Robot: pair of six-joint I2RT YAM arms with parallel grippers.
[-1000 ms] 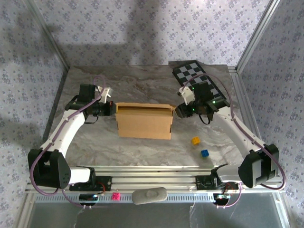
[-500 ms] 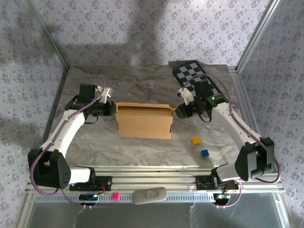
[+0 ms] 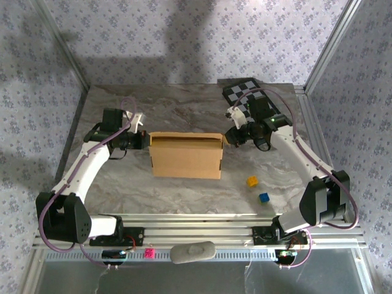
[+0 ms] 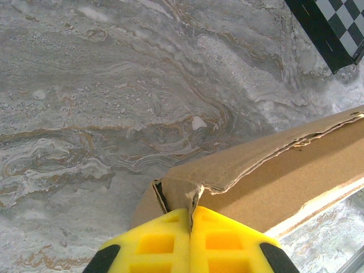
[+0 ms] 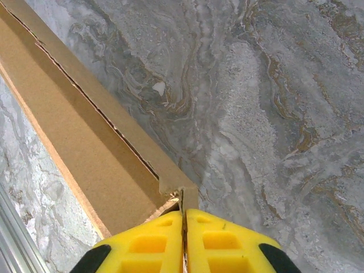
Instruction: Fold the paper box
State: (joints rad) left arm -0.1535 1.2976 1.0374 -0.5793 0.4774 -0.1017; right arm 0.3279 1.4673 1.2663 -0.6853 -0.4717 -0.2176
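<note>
Two grippers pinch one open box of plain brown cardboard. In my overhead view the paper box point(image 3: 185, 156) lies at the centre of the frame, a matte rectangle with its long axis running left to right and a raised flap along its upper edge. My left gripper point(image 4: 190, 219) has its yellow, waffle-recessed pads pressed together on the ragged corner at the box's left end. My right gripper point(image 5: 183, 216) is closed the same way on a thin cardboard tab at the right end. The table point(image 3: 184, 116) is grey and veined like marble. A checkered board point(image 3: 245, 95) sits upper right; a yellow cube point(image 3: 252, 181) and a blue cube point(image 3: 264, 198) lie lower right. The walls point(image 3: 184, 43) carry lilac floral paper.
</note>
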